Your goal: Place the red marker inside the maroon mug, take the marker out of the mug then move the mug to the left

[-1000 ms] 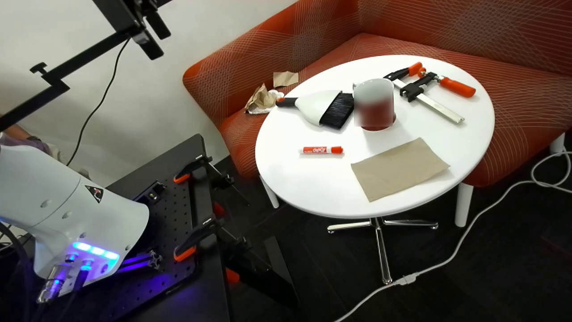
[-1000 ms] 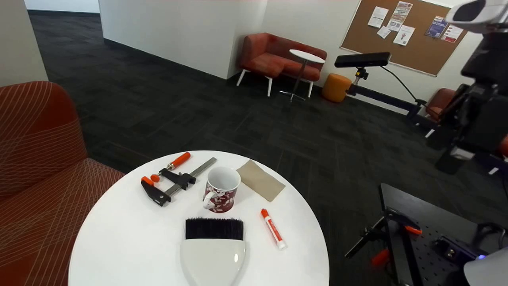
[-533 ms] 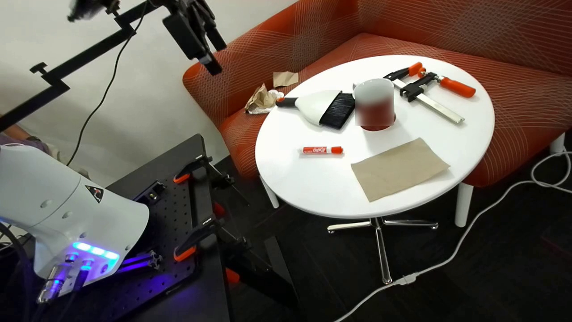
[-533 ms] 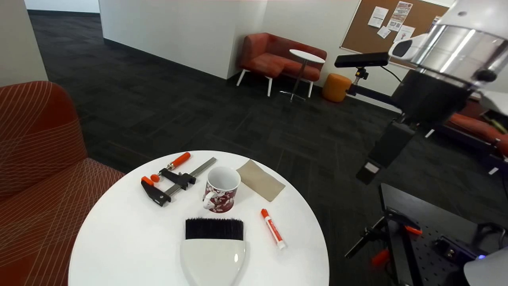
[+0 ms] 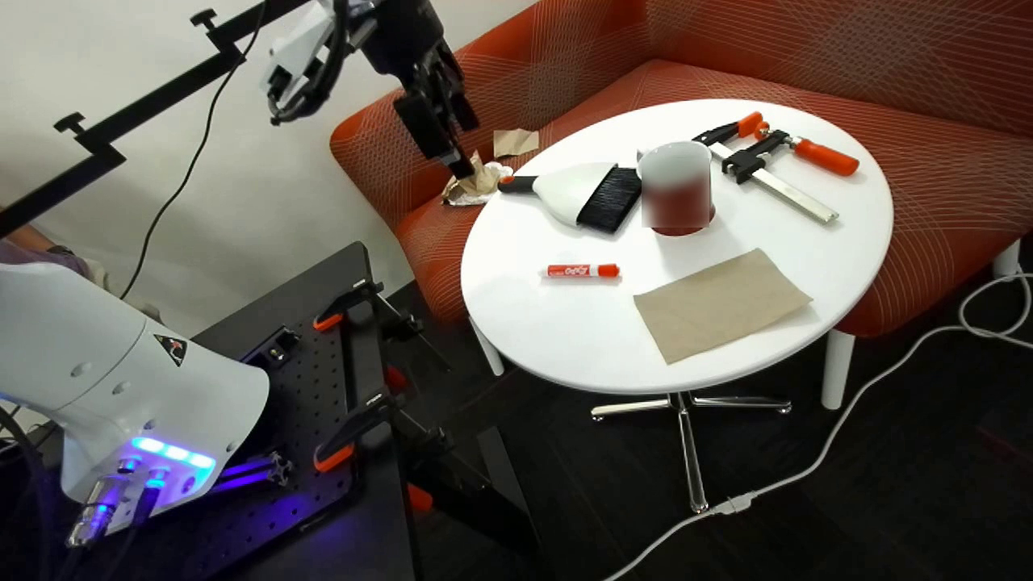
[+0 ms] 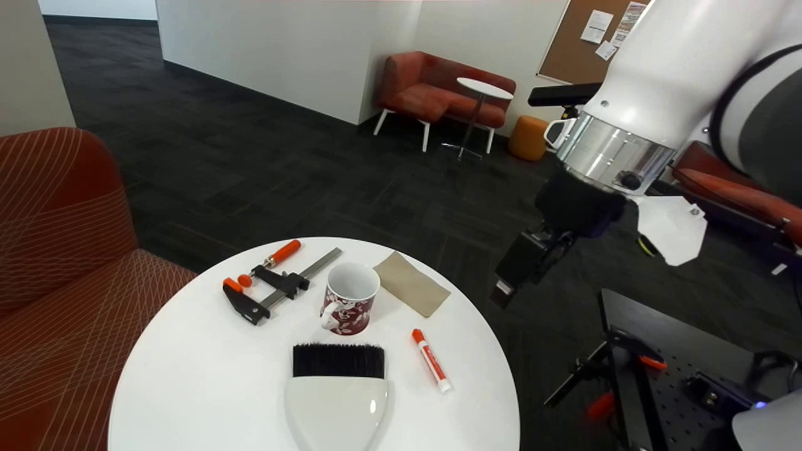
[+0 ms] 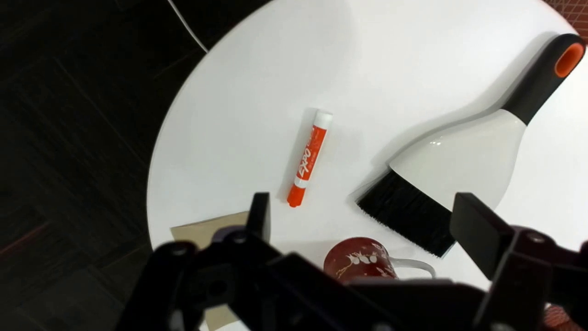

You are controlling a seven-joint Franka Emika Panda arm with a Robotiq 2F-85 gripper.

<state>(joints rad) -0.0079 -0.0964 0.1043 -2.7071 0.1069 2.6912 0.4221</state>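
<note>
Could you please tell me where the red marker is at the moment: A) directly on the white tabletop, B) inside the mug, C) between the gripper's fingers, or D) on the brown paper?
A: in an exterior view the red marker lies directly on the white tabletop, apart from both the maroon mug and the brown paper.
</note>
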